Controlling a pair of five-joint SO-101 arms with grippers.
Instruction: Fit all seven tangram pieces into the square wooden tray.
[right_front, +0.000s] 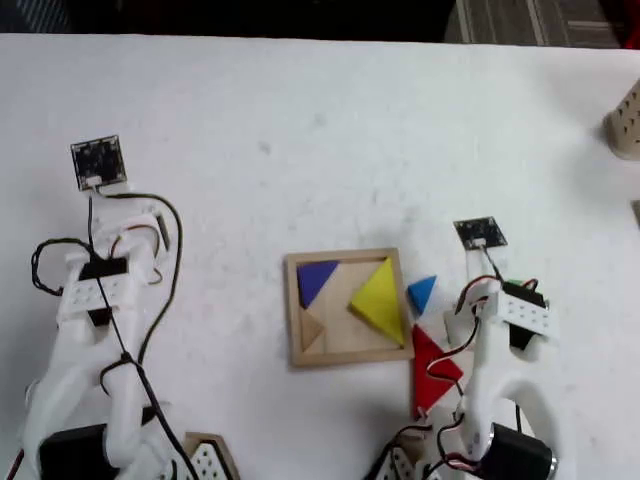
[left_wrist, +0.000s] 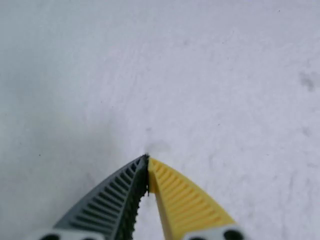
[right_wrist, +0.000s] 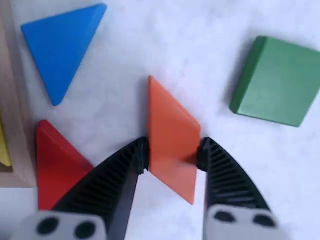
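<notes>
My right gripper (right_wrist: 172, 149) is shut on the orange parallelogram (right_wrist: 170, 117), one black finger on each long side, just above the white table. Beside it lie a blue triangle (right_wrist: 62, 47), a green square (right_wrist: 277, 82) and a red triangle (right_wrist: 57, 162). In the high view the square wooden tray (right_front: 345, 355) holds a violet triangle (right_front: 316, 280), a yellow triangle (right_front: 380, 298) and a small tan triangle (right_front: 311, 330). The blue triangle (right_front: 421, 292) and red triangle (right_front: 432, 368) lie just right of the tray. My left gripper (left_wrist: 147, 160) is shut over bare table, far left of the tray.
The tray's wooden edge (right_wrist: 11, 100) runs close beside the blue and red triangles. A pale perforated object (right_front: 625, 125) stands at the table's right edge. Cables hang off both arms. Open white table stretches behind and left of the tray.
</notes>
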